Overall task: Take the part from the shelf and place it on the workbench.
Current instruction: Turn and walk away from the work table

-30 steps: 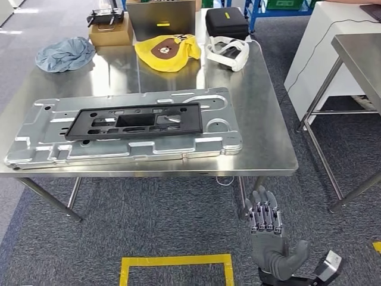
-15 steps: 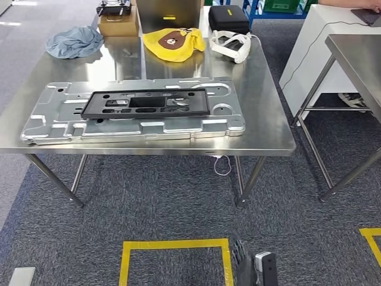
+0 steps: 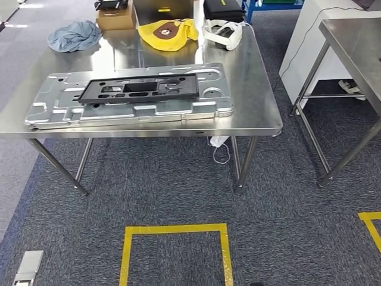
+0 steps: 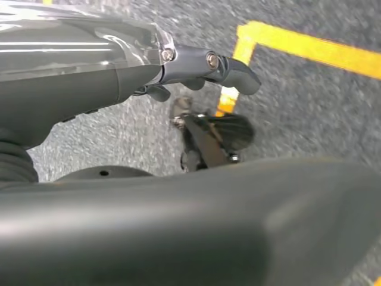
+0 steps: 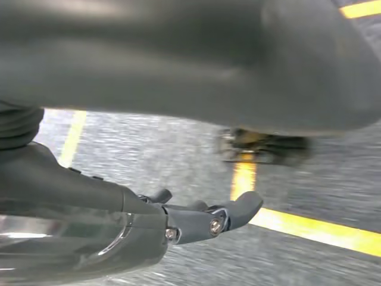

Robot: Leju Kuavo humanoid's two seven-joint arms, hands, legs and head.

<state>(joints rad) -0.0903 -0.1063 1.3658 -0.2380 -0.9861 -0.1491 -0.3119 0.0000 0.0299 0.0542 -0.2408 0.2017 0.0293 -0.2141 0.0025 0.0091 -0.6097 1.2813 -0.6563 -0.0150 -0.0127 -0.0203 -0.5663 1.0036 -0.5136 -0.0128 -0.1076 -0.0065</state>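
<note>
Part on the surface, placing looks finished

The black part (image 3: 139,89) lies flat on the large silver plate (image 3: 44,113), which rests on the steel surface (image 3: 256,95); behind the plate sit a yellow bag (image 3: 168,33) and a blue cloth (image 3: 74,36). The left hand (image 4: 197,65) and right hand (image 5: 197,220) hang over the carpet, fingers extended, holding nothing.

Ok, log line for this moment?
part: black part on metal plate, workbench | left hand: holding nothing | right hand: holding nothing
</note>
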